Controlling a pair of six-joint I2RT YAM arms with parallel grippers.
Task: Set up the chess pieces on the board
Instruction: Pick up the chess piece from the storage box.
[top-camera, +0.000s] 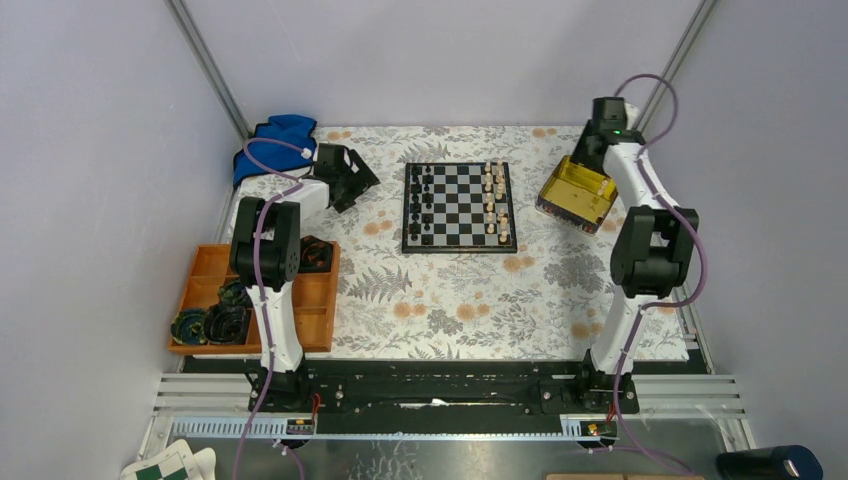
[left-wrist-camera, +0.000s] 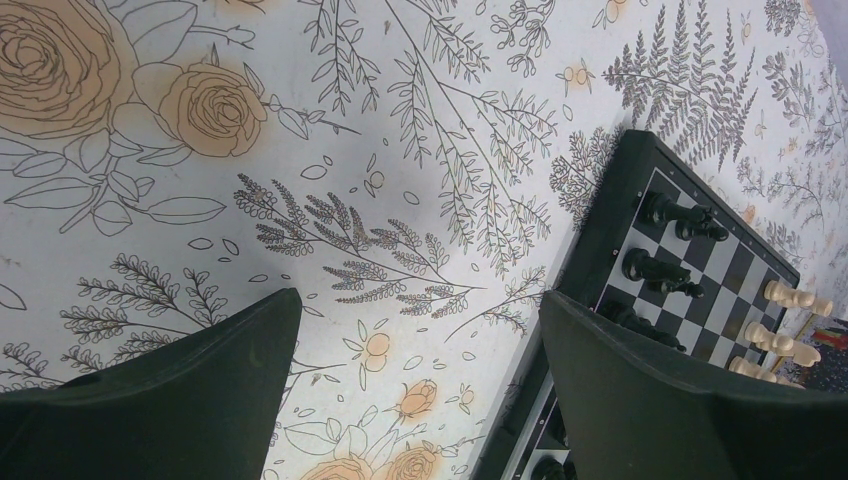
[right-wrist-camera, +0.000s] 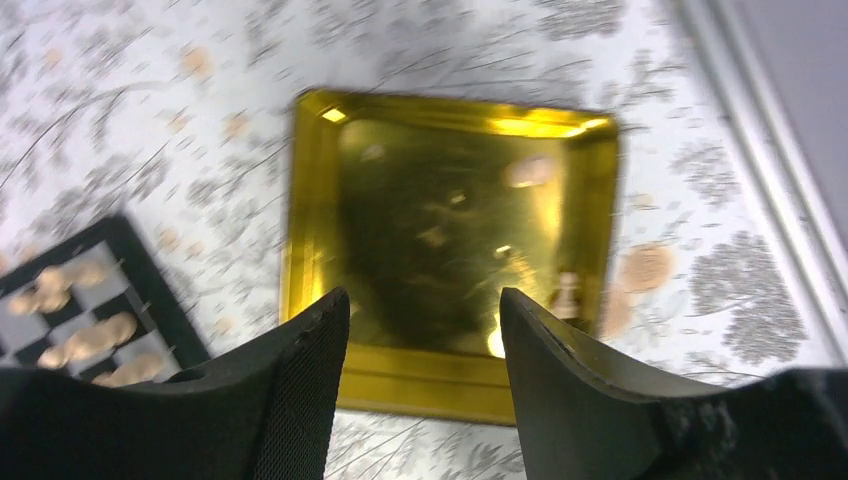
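Hovering over shiny gold rectangular tin (right-wrist-camera: 400, 200), right gripper (right-wrist-camera: 422, 300) gapes empty; left gripper (left-wrist-camera: 420, 300), spread empty, nine o'clock of black-and-white checkered board (left-wrist-camera: 612, 215).

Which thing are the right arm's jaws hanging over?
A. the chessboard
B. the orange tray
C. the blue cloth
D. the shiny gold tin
D: the right wrist view looks down past the right gripper, its jaws open and empty, straight onto the gold tin, with the board off to the side.
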